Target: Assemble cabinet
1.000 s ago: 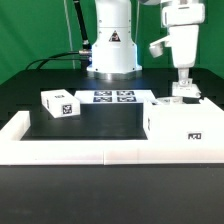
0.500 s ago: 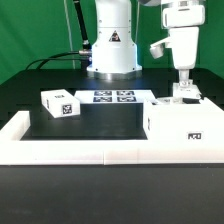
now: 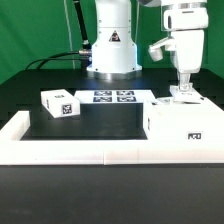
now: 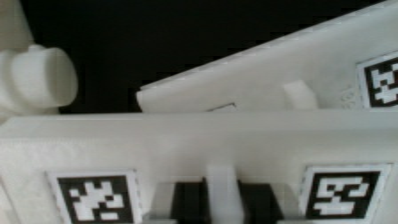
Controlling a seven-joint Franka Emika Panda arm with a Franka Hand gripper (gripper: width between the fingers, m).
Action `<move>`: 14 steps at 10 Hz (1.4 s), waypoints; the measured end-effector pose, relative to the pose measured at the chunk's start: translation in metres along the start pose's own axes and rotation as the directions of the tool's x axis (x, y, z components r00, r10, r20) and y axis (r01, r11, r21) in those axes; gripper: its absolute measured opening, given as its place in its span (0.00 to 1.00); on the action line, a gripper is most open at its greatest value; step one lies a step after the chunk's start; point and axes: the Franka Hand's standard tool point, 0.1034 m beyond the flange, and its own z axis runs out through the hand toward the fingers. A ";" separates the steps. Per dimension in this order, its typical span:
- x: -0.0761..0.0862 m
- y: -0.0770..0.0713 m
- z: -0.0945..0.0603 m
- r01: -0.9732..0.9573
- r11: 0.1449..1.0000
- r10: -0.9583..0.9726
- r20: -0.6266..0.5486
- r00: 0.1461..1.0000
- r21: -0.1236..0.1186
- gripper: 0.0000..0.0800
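Note:
The large white cabinet body [image 3: 185, 122] stands at the exterior view's right, against the border rail. My gripper [image 3: 182, 88] is right above its top, with its fingers close together around the thin white handle of a tagged panel [image 3: 183, 98] at the body. In the wrist view the dark fingers [image 4: 185, 205] sit on either side of the panel's narrow white handle [image 4: 222, 178], between two markers on the panel. A small white block [image 3: 60, 103] with a marker lies apart at the exterior view's left. Another white tagged panel [image 4: 267, 75] lies tilted beyond.
The marker board [image 3: 113, 96] lies flat in front of the robot base [image 3: 112, 45]. A long low white border rail [image 3: 80, 150] runs along the front and up the left side. A round white knob [image 4: 36, 80] shows in the wrist view.
The gripper and wrist have shifted very slightly over the cabinet body. The block, body and marker board have not moved.

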 end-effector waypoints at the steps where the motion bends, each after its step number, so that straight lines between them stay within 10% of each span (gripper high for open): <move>1: 0.000 0.000 0.000 0.000 1.000 0.000 0.000 1.000 0.000 0.09; 14: 0.006 0.016 -0.001 -0.036 0.999 0.036 0.004 0.999 -0.001 0.09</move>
